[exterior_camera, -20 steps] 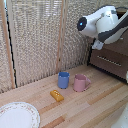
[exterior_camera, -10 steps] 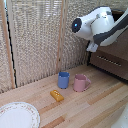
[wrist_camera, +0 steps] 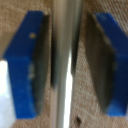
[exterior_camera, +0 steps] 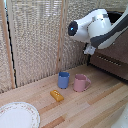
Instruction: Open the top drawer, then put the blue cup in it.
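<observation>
writing: none you can read anywhere. your gripper (wrist_camera: 64,64) straddles the handle (wrist_camera: 63,65), a thin silver bar, with the blue pads (wrist_camera: 27,62) closed on either side, so the jaws are clamped. the drawer (exterior_camera: 107,61) is dark brown wood at the tabletop's far right edge, seen from the exterior view. the blue cup (exterior_camera: 63,80) stands mid-tabletop near the woven screen (exterior_camera: 35,40), just beside the pink mug (exterior_camera: 80,83). an orange block (exterior_camera: 57,95) lies nearer you, a plate (exterior_camera: 17,116) at the front left corner.
</observation>
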Controlling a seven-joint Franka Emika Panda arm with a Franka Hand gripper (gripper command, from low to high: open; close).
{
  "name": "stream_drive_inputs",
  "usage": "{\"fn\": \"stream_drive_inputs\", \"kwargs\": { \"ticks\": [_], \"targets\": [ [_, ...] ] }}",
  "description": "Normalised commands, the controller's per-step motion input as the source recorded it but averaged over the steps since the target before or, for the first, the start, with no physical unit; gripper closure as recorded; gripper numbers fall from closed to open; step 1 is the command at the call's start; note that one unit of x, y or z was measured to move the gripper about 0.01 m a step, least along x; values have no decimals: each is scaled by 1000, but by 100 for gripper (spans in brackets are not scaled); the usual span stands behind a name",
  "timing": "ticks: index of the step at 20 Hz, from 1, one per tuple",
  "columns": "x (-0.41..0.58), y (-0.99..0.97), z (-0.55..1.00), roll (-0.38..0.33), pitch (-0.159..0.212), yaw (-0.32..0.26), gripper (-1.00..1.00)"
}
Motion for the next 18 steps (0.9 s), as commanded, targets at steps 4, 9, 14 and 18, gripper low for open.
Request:
{"fn": "stream_drive_inputs", "kwargs": {
  "ticks": [4, 9, 14, 18],
  "targets": [
    [0, 98, 366, 264, -12, 1, -100],
    [-13, 378, 13, 375, 0, 0, -100],
    [16, 447, 0, 375, 0, -8, -100],
    [127, 466, 2, 372, 0, -64, -100]
  ]
}}
